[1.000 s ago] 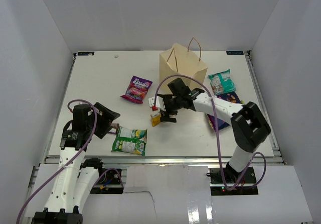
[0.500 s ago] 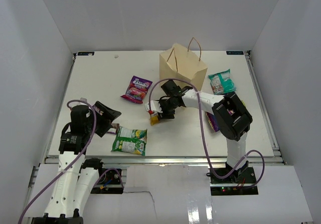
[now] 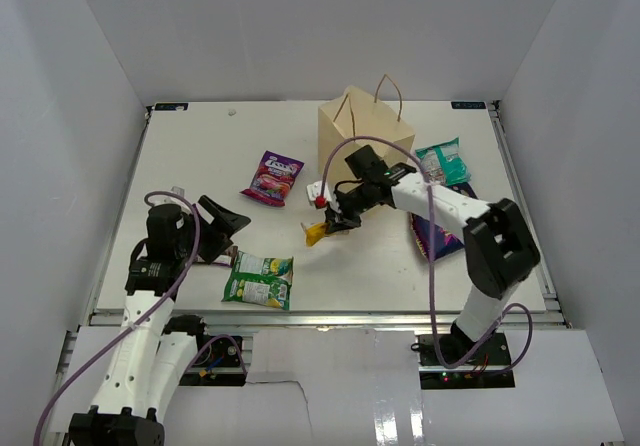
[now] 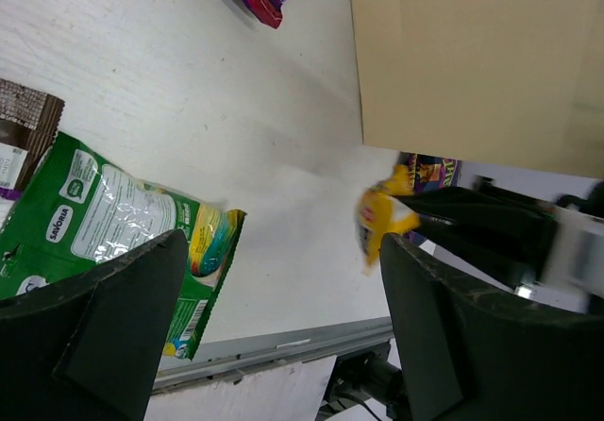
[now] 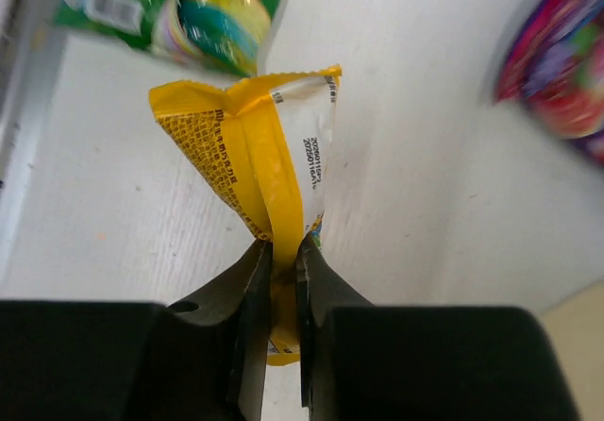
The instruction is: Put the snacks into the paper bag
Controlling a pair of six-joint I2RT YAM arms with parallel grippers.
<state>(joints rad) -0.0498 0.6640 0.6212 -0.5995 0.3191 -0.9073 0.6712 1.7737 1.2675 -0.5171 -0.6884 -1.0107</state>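
Observation:
The tan paper bag [image 3: 365,126] [image 4: 472,53] stands upright at the back middle of the table. Just in front of it my right gripper [image 3: 335,223] [image 5: 283,251] is shut on the yellow wrapper [image 3: 316,232] [image 5: 255,157] [image 4: 382,215], pinching its end so the wrapper hangs from the jaws. My left gripper [image 3: 225,221] [image 4: 283,251] is open and holds nothing, above the green packet [image 3: 258,279] [image 4: 104,223]. A purple-pink pouch [image 3: 273,177] lies left of the bag, a teal-white packet [image 3: 441,162] to its right, and a dark-blue chip bag [image 3: 438,234] under the right arm.
A small brown bar [image 4: 24,128] lies beside the green packet. A small white-and-red part of my right gripper sits by the bag's front corner. White walls close in the table on three sides, and a metal rail [image 3: 320,316] runs along the near edge.
The right gripper has closed on the yellow wrapper and risen a little with it. The left gripper has shifted slightly right and stays open.

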